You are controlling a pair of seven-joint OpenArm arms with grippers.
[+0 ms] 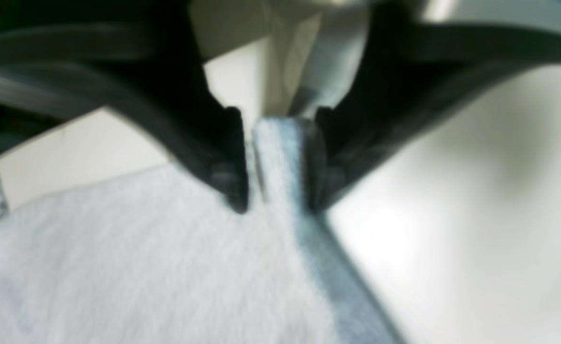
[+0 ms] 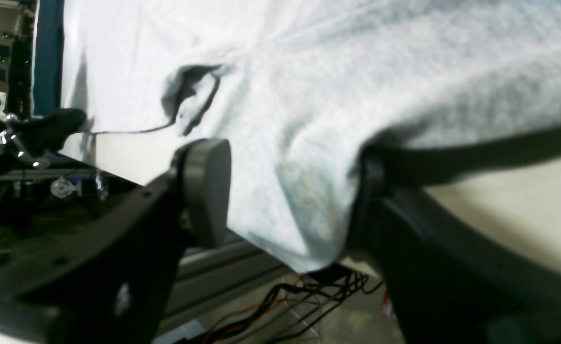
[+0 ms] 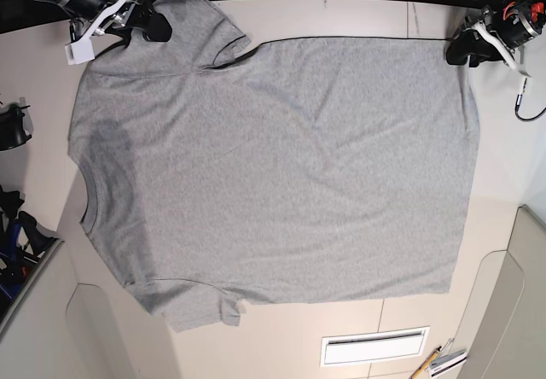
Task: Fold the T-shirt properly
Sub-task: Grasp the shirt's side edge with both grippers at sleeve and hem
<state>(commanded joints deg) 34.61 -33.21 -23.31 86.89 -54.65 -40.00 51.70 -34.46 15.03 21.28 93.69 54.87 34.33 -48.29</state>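
Cream tabletop (image 3: pixel 358 315) bears the heather-grey cotton T-shirt (image 3: pixel 273 166). My left gripper (image 1: pixel 275 162) pinches its hem; my right gripper (image 2: pixel 290 191) gapes around a sleeve, which may slip.

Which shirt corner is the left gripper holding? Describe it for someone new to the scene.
In the base view, the grey T-shirt lies spread flat on the beige table, neck towards the left. Follow its top edge to the right-hand end: the left gripper pinches that hem corner, opposite the sleeve near the right gripper.
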